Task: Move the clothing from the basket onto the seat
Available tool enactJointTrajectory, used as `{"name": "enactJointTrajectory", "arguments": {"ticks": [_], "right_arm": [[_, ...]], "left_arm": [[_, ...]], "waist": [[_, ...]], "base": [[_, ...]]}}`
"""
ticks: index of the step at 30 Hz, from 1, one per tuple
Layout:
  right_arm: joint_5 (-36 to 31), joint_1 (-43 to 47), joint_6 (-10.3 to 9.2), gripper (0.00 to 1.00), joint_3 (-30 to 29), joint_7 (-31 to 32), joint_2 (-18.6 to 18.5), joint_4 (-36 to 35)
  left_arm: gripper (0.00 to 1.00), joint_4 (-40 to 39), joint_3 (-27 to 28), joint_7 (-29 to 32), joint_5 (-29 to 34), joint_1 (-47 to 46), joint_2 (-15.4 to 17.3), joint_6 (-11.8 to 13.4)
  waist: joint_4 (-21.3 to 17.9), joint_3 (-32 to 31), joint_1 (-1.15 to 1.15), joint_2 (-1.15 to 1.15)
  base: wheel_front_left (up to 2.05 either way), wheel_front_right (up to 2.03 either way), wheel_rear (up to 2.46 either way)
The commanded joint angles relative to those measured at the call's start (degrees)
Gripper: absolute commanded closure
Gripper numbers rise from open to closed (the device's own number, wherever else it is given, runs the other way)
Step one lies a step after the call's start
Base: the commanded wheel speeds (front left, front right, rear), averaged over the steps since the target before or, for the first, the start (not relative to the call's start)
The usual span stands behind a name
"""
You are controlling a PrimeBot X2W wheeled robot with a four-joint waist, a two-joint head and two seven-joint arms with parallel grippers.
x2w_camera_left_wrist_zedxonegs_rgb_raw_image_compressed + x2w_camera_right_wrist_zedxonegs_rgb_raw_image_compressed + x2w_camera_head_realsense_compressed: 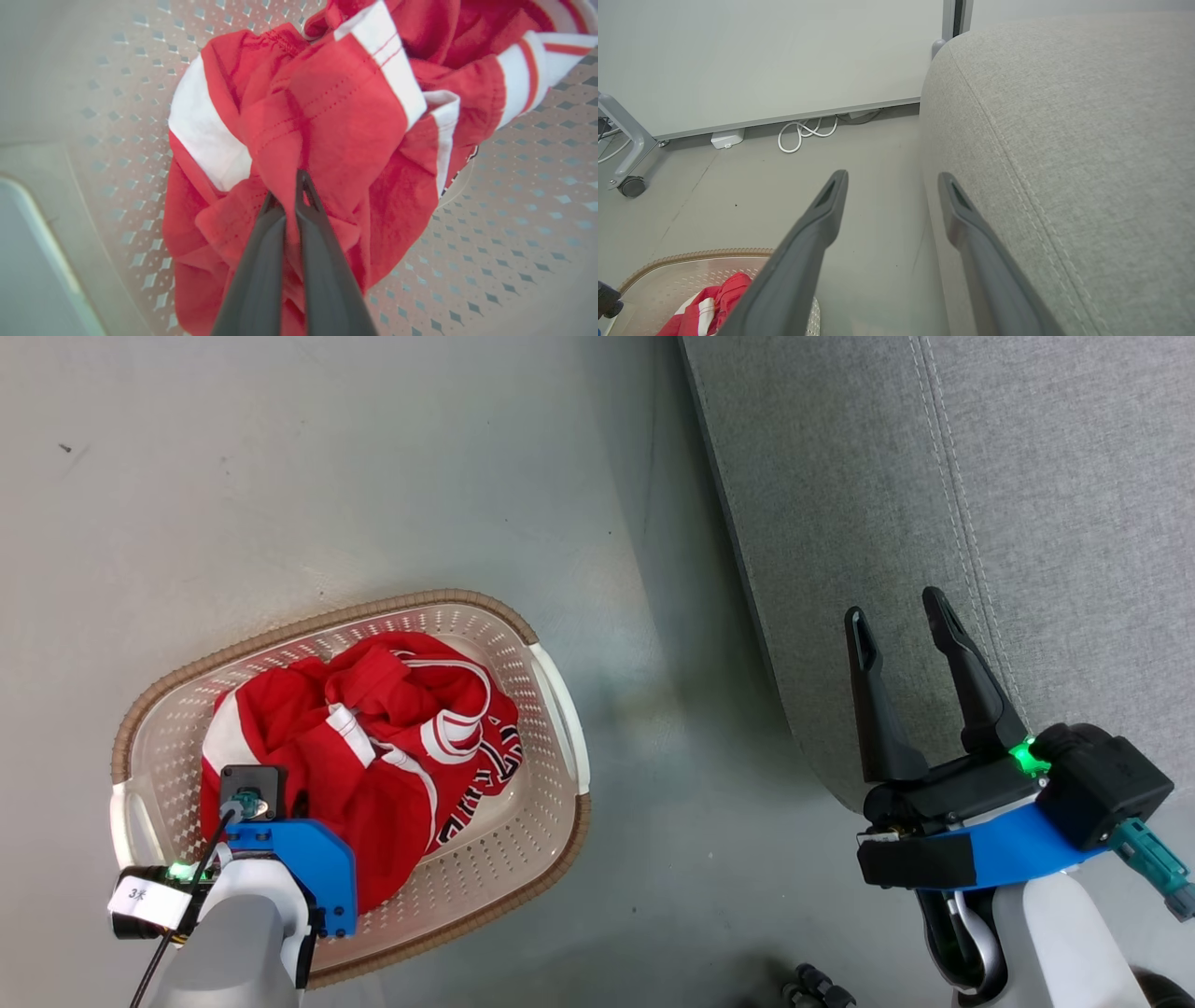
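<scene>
The left claw (287, 186) is pinching a thin fold of red clothing (336, 116) lying in the laundry basket (448, 597); that shallow bite is likely risking a slip on lifting. The right claw (894, 607) is hanging wide beside the sofa (840, 476).

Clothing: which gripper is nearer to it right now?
Left. The left gripper is shut on a fold of the clothing inside the basket; the right gripper is open by the seat, clear of the basket.
</scene>
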Motion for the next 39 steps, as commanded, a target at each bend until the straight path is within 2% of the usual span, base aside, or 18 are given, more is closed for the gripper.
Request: {"name": "enactJointTrajectory", "arguments": {"ticks": [1,14,22,27,39], "right_arm": [[0.02,-0.94,0.03,0.00,-0.06,-0.20,-0.12,0.08],[0.02,-1.15,0.03,0.00,-0.03,-0.20,-0.12,0.43],[-1.04,-1.04,0.03,0.00,-0.45,-0.20,-0.12,0.75],[-2.01,-0.51,0.03,0.00,-0.79,-0.20,-0.12,1.24],[-4.34,2.82,0.03,0.00,-1.52,-0.20,-0.14,3.86]], "left_arm": [[1.00,0.16,-0.13,-0.39,-0.13,-1.04,0.19,-0.24],[1.00,0.67,-1.66,-1.23,-0.30,-0.56,0.42,-1.25],[1.00,0.89,-2.17,-1.93,-1.44,0.36,-0.65,-2.39],[1.00,0.98,-2.33,-2.85,-2.42,1.25,-1.91,-3.60],[1.00,0.65,-4.88,-5.45,-4.04,2.25,-5.13,-6.33]], "waist": [[0.02,-0.08,0.00,0.00],[0.41,-1.03,0.00,0.00],[1.94,-3.27,0.00,0.00],[3.76,-6.18,0.00,0.00],[9.54,-18.23,0.00,0.00]], "base": [[0.00,0.00,0.00],[0.00,0.00,0.00],[0.00,0.00,0.00],[0.00,0.00,0.00],[0.00,0.00,0.00]]}}
